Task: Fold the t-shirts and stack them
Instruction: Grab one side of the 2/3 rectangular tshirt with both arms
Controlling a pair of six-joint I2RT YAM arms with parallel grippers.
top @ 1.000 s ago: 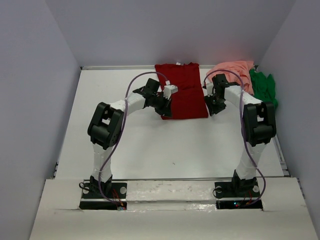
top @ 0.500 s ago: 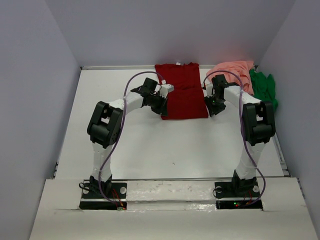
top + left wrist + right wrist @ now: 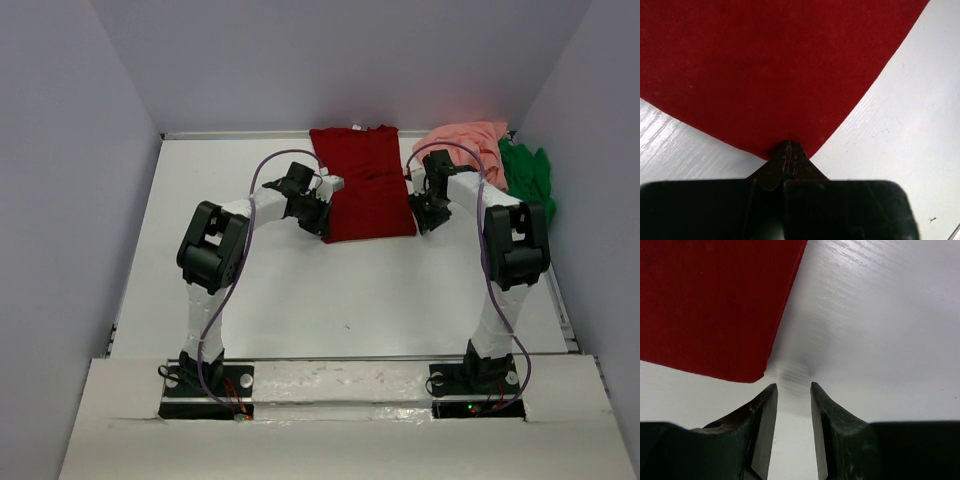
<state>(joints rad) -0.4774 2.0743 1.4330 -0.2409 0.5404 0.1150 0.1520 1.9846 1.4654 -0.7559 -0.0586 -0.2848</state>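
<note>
White table (image 3: 300,290) — left tool (image 3: 788,148) pinched on dark red t-shirt (image 3: 765,65) corner; right tool (image 3: 792,390) apart beside another corner.

The top view looks down from above and behind the arms (image 3: 215,255) over the whole counter (image 3: 280,300). Each wrist view sits close above the counter, looking past the left pincer (image 3: 789,149) or right pincer (image 3: 792,387). All three share the near edge of the dark red shirt (image 3: 368,190).
</note>
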